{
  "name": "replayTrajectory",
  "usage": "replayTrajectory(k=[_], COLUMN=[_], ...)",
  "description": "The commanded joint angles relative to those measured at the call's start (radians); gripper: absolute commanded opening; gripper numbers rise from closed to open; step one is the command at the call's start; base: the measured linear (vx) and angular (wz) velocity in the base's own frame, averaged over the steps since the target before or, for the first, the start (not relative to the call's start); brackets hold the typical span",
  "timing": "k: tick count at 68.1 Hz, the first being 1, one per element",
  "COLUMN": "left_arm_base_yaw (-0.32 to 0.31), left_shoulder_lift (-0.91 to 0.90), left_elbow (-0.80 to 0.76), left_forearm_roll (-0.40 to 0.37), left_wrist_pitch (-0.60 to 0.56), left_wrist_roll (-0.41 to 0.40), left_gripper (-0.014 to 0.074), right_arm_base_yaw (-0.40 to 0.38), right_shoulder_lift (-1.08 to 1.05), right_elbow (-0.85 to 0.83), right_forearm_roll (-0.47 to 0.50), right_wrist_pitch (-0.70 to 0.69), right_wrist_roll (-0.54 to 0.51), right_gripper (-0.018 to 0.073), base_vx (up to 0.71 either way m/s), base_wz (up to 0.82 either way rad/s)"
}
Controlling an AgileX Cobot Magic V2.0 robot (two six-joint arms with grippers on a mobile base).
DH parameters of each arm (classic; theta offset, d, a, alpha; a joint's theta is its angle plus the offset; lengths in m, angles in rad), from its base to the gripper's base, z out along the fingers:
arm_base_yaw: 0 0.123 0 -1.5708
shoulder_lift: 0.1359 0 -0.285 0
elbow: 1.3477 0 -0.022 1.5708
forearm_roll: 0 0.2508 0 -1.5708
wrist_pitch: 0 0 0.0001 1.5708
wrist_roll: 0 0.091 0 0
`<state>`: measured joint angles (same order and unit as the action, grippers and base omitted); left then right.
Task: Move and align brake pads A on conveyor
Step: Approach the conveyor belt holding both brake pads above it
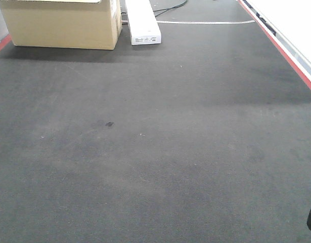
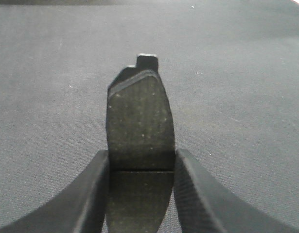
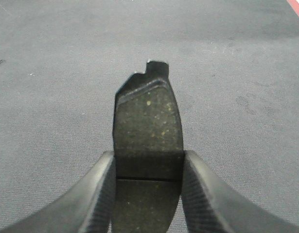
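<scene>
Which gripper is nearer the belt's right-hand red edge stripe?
Right, probably. Right gripper, shut on a brake pad, has the red stripe at its view's top right; left gripper, holding another pad, sees almost only belt.

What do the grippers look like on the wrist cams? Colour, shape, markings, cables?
Left gripper and right gripper look alike: two matte black fingers each, with a fine woven texture, curving inward and narrowing toward the tips. No markings or cables in view.
</scene>
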<state>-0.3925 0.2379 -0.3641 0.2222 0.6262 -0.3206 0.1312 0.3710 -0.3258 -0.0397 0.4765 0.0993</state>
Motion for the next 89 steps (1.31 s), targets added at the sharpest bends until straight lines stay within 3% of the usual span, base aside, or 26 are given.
replayTrajectory(k=[1, 63, 78, 89], left_arm_base_yaw=[0.000, 0.000, 0.000, 0.000], left_shoulder_lift=[0.013, 0.013, 0.027, 0.159], left_elbow=[-0.030, -0.030, -0.030, -0.055], left_forearm_roll=[0.012, 0.012, -0.011, -0.015], left_wrist_pitch=[-0.087, -0.090, -0.313, -0.280], left_wrist_roll=[-0.001, -0.002, -0.017, -0.019], left_gripper=[-0.0006, -0.0006, -0.0006, -0.0006], right_arm_base_yaw=[0.000, 0.000, 0.000, 0.000], right_shoulder_lift=[0.005, 0.005, 0.005, 0.005], right_elbow=[-0.032, -0.032, -0.032, -0.032], right_forearm_roll=[-0.008, -0.008, -0.008, -0.008], right_wrist_pitch=[-0.097, -0.097, -0.097, -0.097], right_wrist_roll=[-0.003, -0.003, -0.003, -0.003], right_gripper=[-0.0010, -0.0010, -0.0010, -0.0010], base_vx=[0.00, 0.00, 0.00, 0.00], base_wz=[0.00, 0.00, 0.00, 0.00])
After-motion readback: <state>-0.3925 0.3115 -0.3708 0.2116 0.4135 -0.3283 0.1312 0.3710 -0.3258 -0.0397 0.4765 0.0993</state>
